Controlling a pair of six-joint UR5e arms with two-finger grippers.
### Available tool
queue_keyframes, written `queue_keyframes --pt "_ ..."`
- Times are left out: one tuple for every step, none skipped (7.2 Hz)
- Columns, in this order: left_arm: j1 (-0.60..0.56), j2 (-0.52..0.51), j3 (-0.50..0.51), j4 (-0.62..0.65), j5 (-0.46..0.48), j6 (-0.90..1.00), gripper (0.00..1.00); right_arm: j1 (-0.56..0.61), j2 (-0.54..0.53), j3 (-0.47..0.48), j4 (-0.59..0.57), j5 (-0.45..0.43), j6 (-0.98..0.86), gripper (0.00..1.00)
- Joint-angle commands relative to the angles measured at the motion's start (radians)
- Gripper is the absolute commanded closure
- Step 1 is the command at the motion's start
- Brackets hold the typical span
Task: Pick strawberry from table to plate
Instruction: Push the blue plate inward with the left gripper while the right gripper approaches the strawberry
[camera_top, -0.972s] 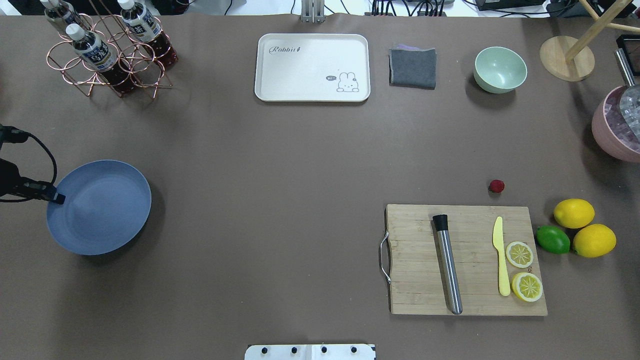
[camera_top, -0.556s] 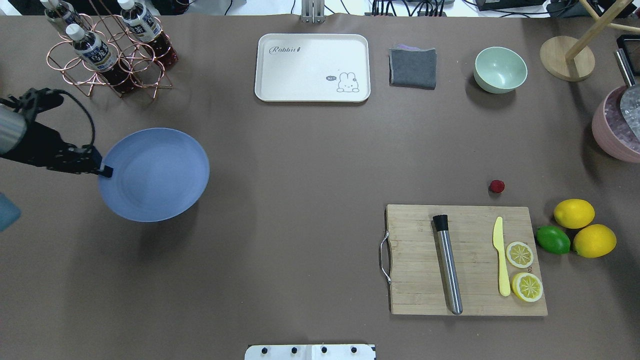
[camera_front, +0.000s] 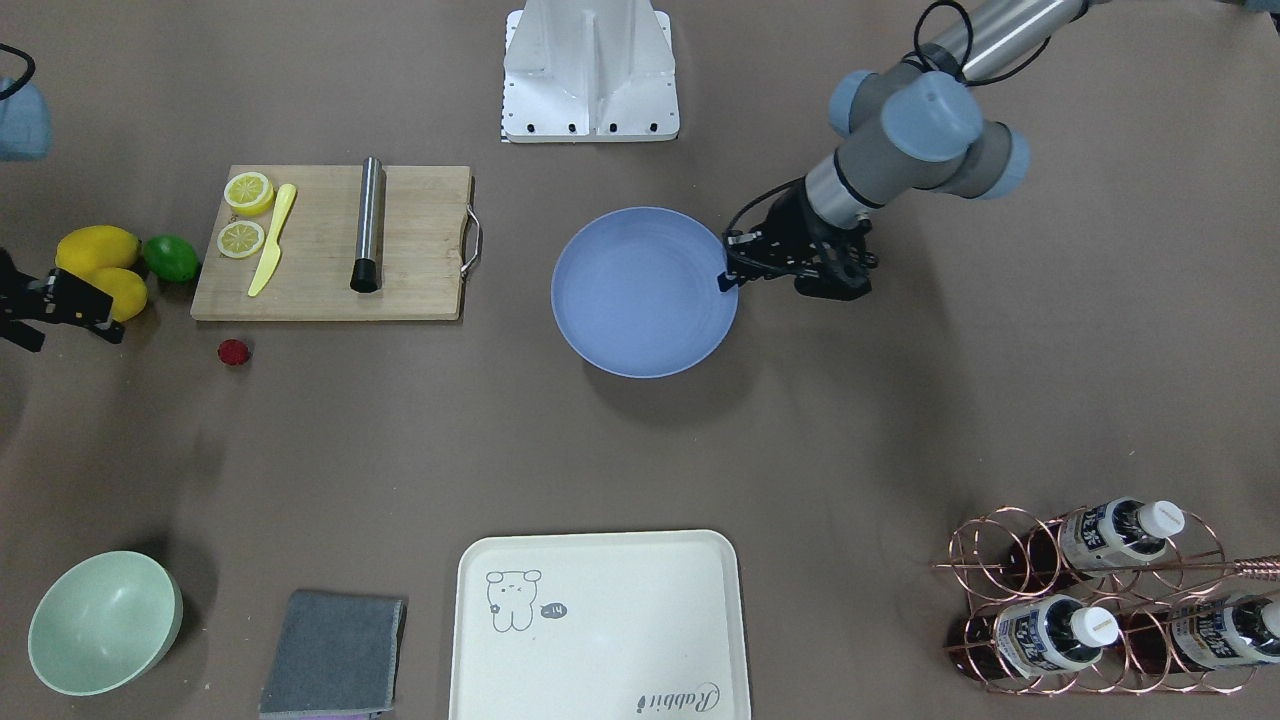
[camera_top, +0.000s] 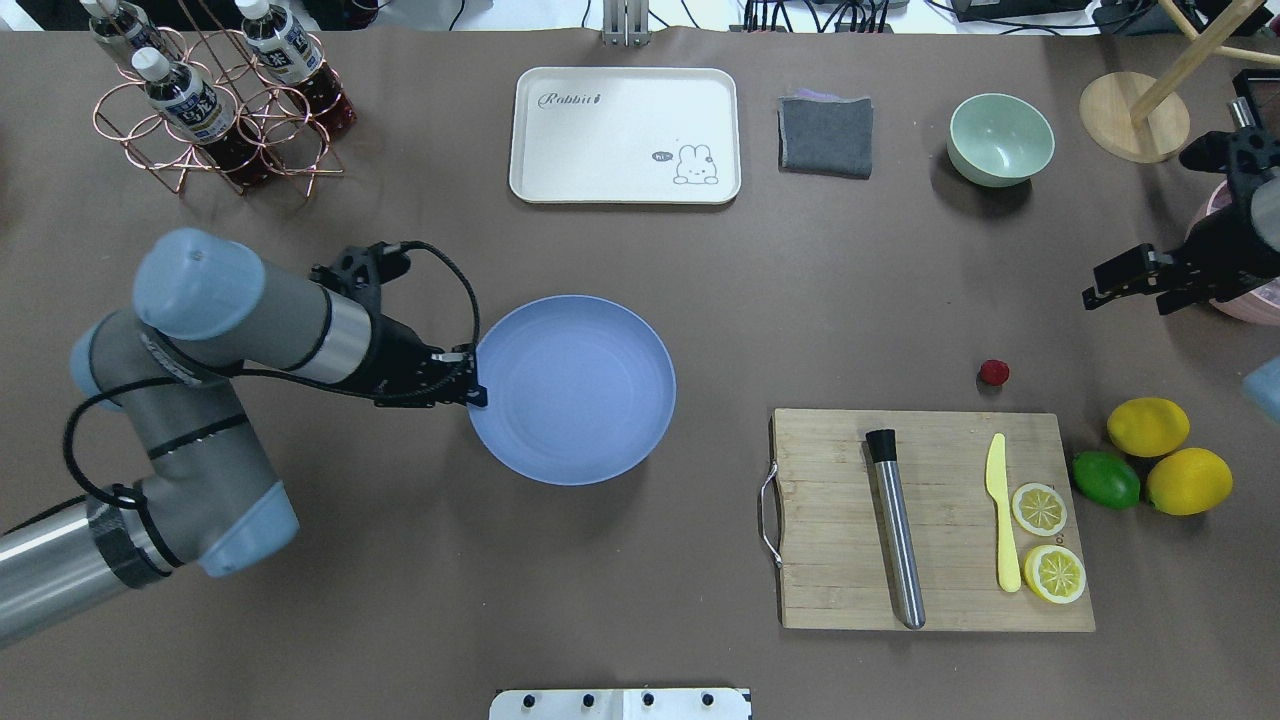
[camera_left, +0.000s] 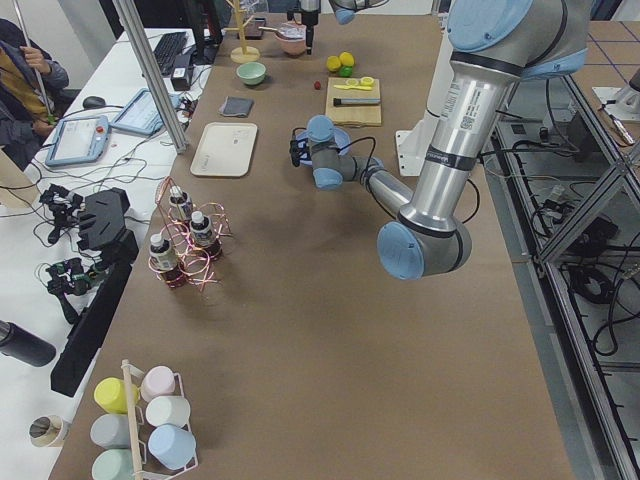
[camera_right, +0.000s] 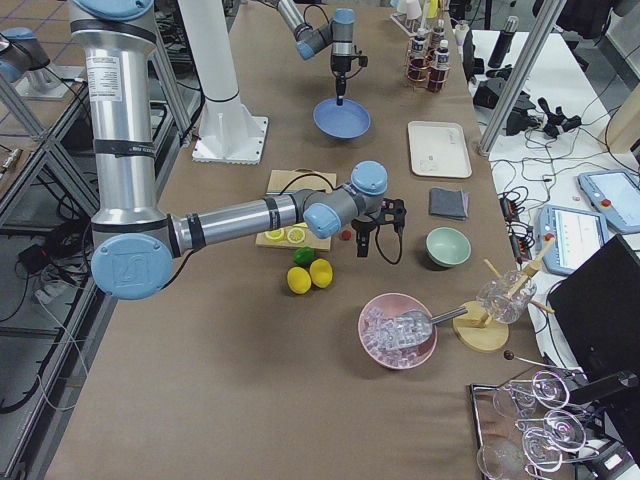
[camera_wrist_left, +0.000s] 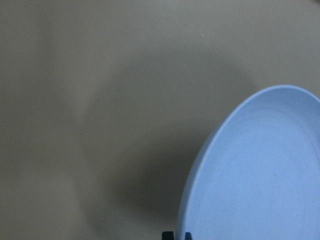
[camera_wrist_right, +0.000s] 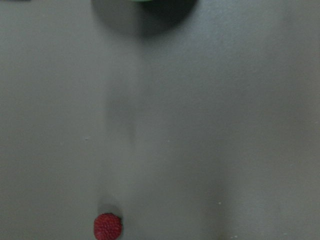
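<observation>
So the strawberry (camera_top: 993, 373) was sitting on the table (camera_top: 600, 560) with nothing gripping it, just past the far edge of the wooden cutting board (camera_top: 830, 560), up by the board's right-hand corner, with a small gap to the board. Off to its right were two lemons (camera_top: 1148, 427) with a lime (camera_top: 1106, 479) tucked against them. On the board lay a metal rod with a black cap (camera_top: 896, 530), a yellow knife (camera_top: 1002, 510) and two lemon halves (camera_top: 1040, 508).

The right gripper (camera_top: 1128, 288) hung over the table a bit beyond and to the right of the berry, fingers pointing down and jaws apart, nothing in them. Its wrist cam caught the berry low in the frame, left of centre.

The plate (camera_top: 571, 330) was well apart from the berry, roughly mid-table and left of the board. The left gripper (camera_top: 478, 397) had its jaws clamped on the plate's left rim. From the shadow underneath, the plate looked lifted off the surface, though I couldn't say for sure.

Further back along the far side: a cream tray (camera_top: 625, 135), a folded grey cloth (camera_top: 826, 136) and a pale green bowl (camera_top: 1000, 139). A copper wire rack with bottles (camera_top: 215, 110) was in the far left corner, and a pink bowl of ice (camera_right: 398, 330) was out at the right end.
</observation>
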Motion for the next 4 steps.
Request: queue_keyframes --pt "0.104 -0.036 0.009 0.03 0.123 -0.02 1.0 -0.164 0.022 -0.009 0.091 -0.124 0.183 0.02" --pt "0.118 -0.038 0.01 0.03 0.132 -0.02 1.0 -0.208 0.031 -0.018 0.092 -0.164 0.188 0.02" --pt "0.123 -0.041 0.015 0.03 0.133 -0.02 1.0 -0.251 0.05 -0.046 0.09 -0.205 0.197 0.02" --pt "0.128 -0.051 0.015 0.03 0.134 -0.032 1.0 -0.263 0.059 -0.072 0.092 -0.217 0.196 0.06"
